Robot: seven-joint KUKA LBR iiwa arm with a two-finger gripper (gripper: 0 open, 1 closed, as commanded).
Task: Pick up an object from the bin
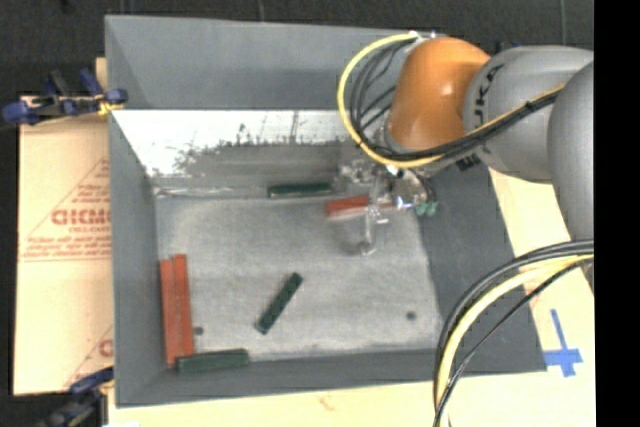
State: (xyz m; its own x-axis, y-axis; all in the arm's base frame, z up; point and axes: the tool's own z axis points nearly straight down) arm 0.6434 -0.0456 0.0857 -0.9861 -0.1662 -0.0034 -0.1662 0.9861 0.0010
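Grey bin (230, 245) holds three green bars (278, 303) and three red bars (177, 308).

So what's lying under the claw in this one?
A small red block lies on the bin floor beside the claw, near the back wall; a dark green bar sits just behind it. The claw covers the block's right end and anything directly beneath.

small red block (346, 207), lying flat, crosswise, near bin (200, 75) rear wall.
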